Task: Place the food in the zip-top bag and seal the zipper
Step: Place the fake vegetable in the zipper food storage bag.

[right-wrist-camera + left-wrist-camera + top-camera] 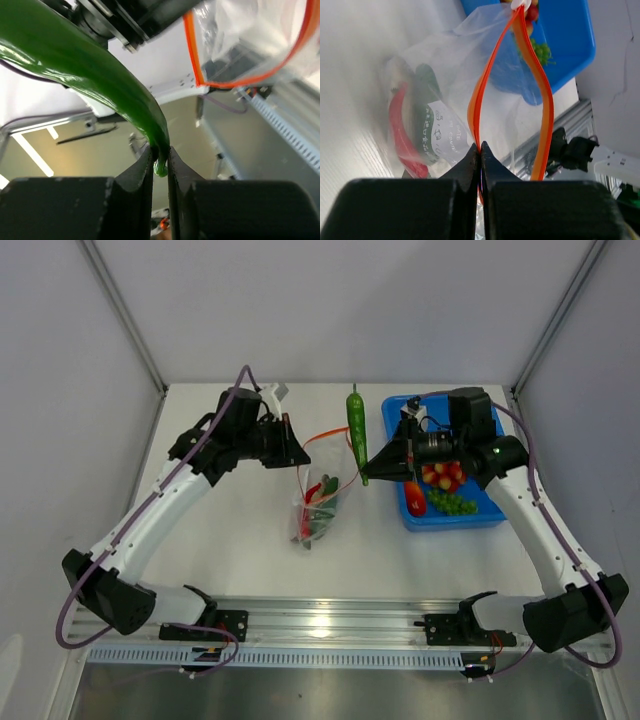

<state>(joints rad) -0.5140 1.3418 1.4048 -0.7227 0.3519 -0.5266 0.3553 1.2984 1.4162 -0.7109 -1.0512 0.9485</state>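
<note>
The clear zip-top bag (318,502) hangs from my left gripper over mid-table with its mouth held open. My left gripper (291,448) is shut on its orange-red zipper strip (476,107). Inside the bag I see a red pepper (401,132) and a green cucumber (427,117). My right gripper (368,472) is shut on the thin end of a long green chilli (356,425), just right of the bag's mouth. In the right wrist view the chilli (100,75) arcs up and left from the fingertips, and the open zipper loop (240,81) is at the upper right.
A blue tub (490,512) stands at the right, under my right arm. It holds red-yellow cherry tomatoes (443,475), green grapes (452,503) and an orange piece (415,506). An aluminium rail (330,625) runs along the near edge, and walls close in the table on three sides.
</note>
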